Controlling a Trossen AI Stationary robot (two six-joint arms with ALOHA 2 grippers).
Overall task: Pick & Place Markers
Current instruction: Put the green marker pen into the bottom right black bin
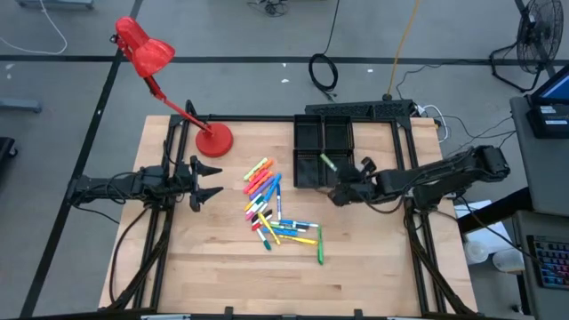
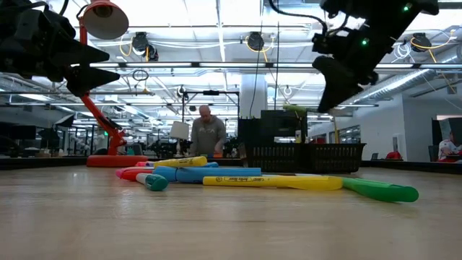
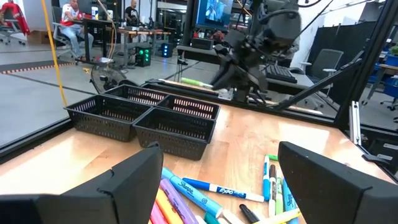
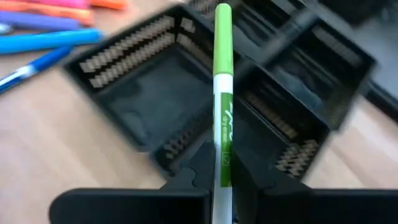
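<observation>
Several markers (image 1: 271, 209) in mixed colours lie in a loose heap on the wooden table (image 1: 204, 267), seen also in the low view (image 2: 238, 177). My right gripper (image 1: 339, 180) hovers over the near part of the black four-compartment tray (image 1: 308, 133), shut on a green marker (image 4: 222, 81). The marker's green cap (image 4: 222, 15) points away from the gripper, over the tray. My left gripper (image 1: 206, 182) waits open at the table's left, level, its fingers pointing at the heap (image 3: 217, 193). My right gripper pinches the green marker between its two fingers at the labelled white barrel (image 4: 222, 163), well back from the cap. The fingers slant down from the table's right side and lie along the marker. The marker sticks out forward, lifted clear above the tray.
A red desk lamp (image 1: 213, 140) stands on its round base at the far left of the table. The tray's compartments (image 4: 140, 102) look empty. A black frame runs along the table's sides. People sit and stand in the room behind (image 2: 208, 133).
</observation>
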